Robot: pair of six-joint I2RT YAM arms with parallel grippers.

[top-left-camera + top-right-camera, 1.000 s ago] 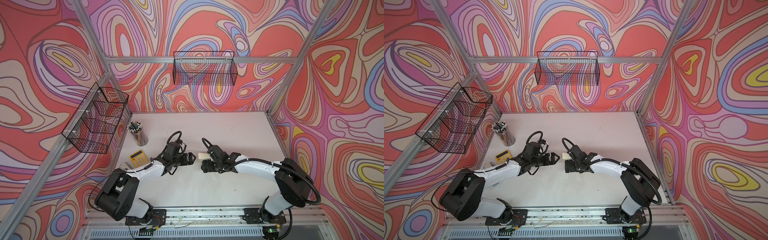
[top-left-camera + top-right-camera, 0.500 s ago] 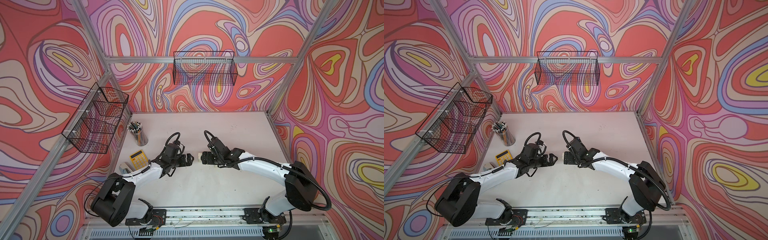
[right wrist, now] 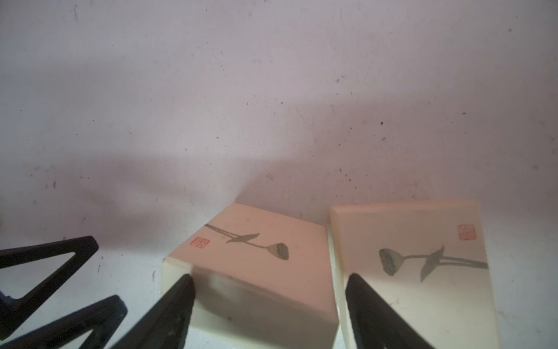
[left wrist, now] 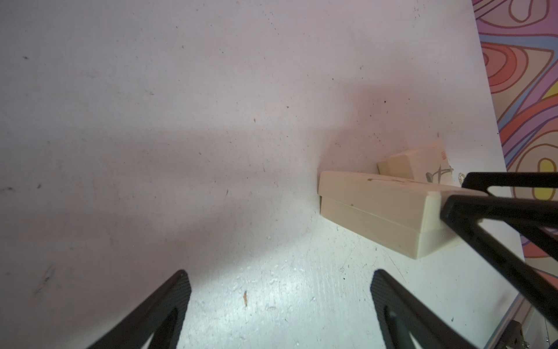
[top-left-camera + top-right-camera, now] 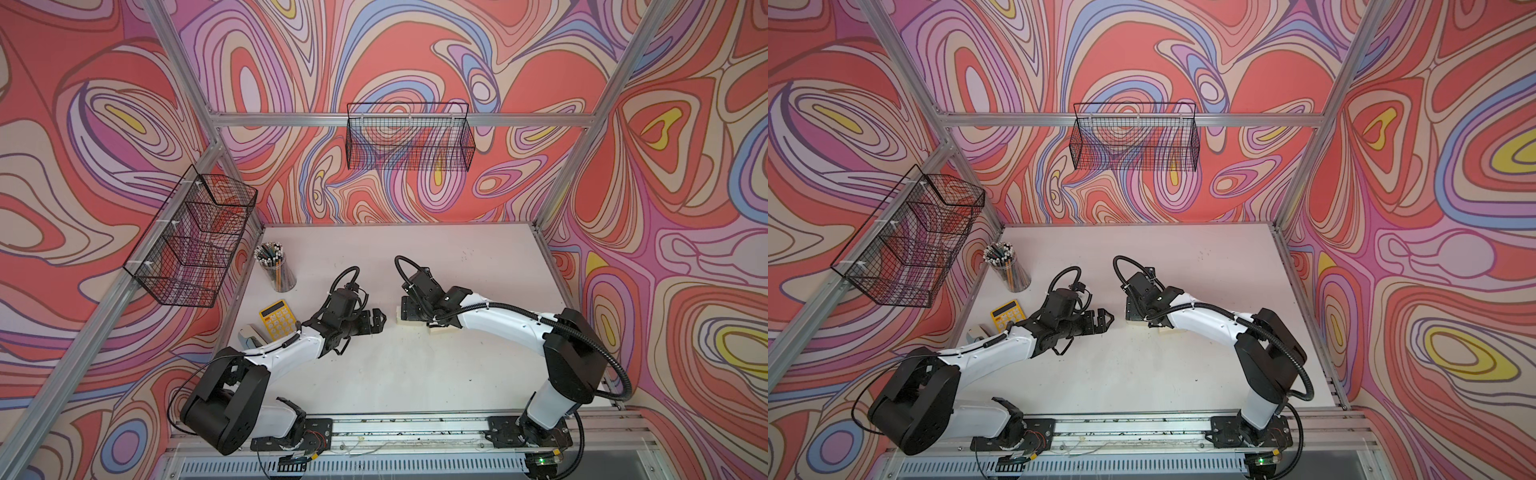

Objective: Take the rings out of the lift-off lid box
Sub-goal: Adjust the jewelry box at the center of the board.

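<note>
Two cream boxes (image 3: pixel 250 266), contents hidden, right claw (image 3: pixel 270 277) spread over one.

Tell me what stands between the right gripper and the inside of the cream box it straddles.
Only the box's own lid, seated on the base. The right gripper is open astride it. No rings are visible, and nothing else intervenes.

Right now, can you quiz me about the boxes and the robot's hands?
1. How many cream boxes sit on the table?
2. True or false: the left hand is shut on a box.
3. The right hand stands: A) with a finger either side of one box, B) in a bucket, C) on a banana.
Key: 1) two; 2) false, it is open over bare table; 3) A.
</note>
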